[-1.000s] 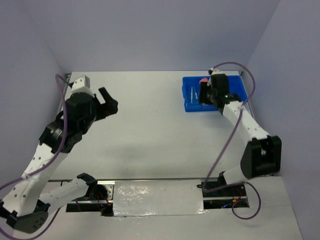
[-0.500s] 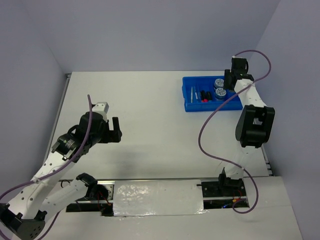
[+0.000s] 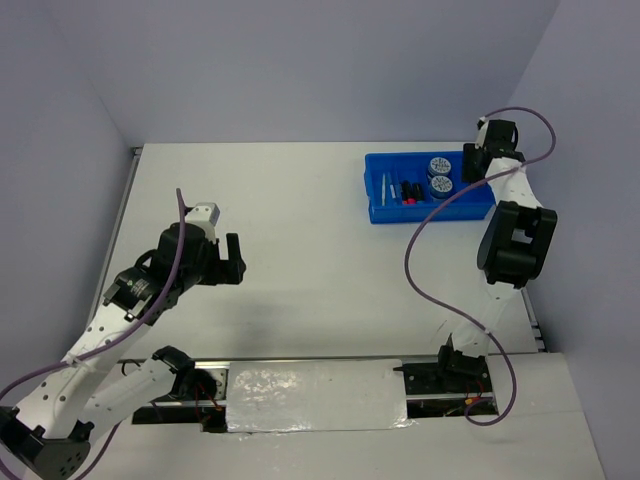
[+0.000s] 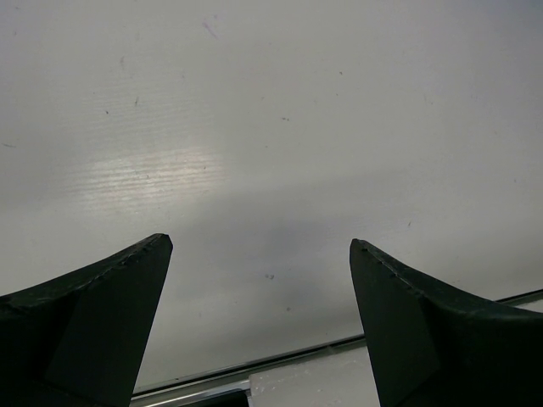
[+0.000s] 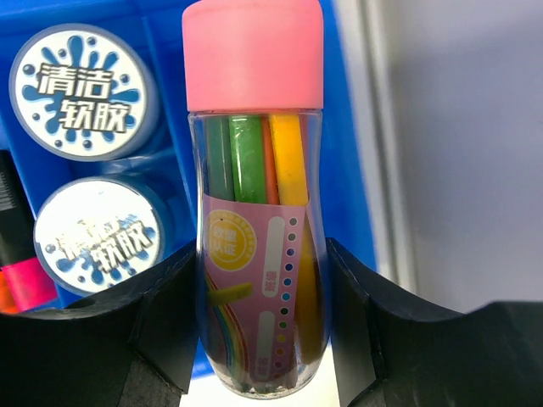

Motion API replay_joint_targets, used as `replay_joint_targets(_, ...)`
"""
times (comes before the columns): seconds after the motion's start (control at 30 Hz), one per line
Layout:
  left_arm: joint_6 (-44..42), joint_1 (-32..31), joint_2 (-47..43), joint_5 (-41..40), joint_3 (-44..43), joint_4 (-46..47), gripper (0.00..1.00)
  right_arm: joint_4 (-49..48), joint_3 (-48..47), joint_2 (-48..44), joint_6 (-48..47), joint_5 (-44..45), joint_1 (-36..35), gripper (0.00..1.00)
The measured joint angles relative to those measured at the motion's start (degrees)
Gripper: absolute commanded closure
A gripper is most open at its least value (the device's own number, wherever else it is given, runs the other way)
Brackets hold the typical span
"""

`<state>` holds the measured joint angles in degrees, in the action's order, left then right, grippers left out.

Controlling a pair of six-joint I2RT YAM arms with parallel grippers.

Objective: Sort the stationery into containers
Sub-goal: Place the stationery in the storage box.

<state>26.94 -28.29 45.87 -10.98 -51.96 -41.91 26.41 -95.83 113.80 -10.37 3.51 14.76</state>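
My right gripper [image 5: 254, 284] is shut on a clear pink-capped bottle [image 5: 254, 178] of coloured pens, held over the right end of the blue tray [image 5: 348, 161]. Two round blue jars [image 5: 83, 89] [image 5: 100, 233] lie in the compartment just left of the bottle. From above, the tray [image 3: 470, 208] holds the jars [image 3: 438, 175], short markers [image 3: 408, 190] and pale sticks [image 3: 385, 187] in separate compartments. The right gripper [image 3: 476, 162] hangs at the tray's far right end. My left gripper [image 3: 232, 258] is open over bare table, with nothing between its fingers [image 4: 110, 297].
A metal rail [image 4: 297, 356] at the table's near edge shows under the left gripper. The right arm's purple cable [image 3: 430, 235] loops over the table beside the tray. Walls close in on the left and right.
The left arm has pulled back from the far left toward the near side and now rests still. The right wrist has left the tray's middle and shifted to its right end, bottle in its grip.
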Motion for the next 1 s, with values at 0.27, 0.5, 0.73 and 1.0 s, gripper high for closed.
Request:
replay_joint_targets(0.27, -0.1, 0.0, -0.1, 0.8, 0.0, 0.1, 0.01, 0.6, -2.9, 2.8, 0.3, -0.7, -0.1, 0.69)
replay_joint_targets(0.5, -0.2, 0.0, -1.4, 1.3, 0.0, 0.4, 0.01, 0.4, -4.2, 2.8, 1.0, 0.5, 0.2, 0.00)
replay_joint_targets(0.73, -0.2, 0.0, -1.4, 1.5, 0.0, 0.4, 0.01, 0.3, -5.1, 2.8, 1.8, 0.0, 0.2, 0.00)
replay_joint_targets(1.0, 0.2, 1.4, -1.4, -0.9, 0.0, 0.2, 0.01, 2.1, -4.0, 0.1, 5.6, -2.7, -3.3, 0.00)
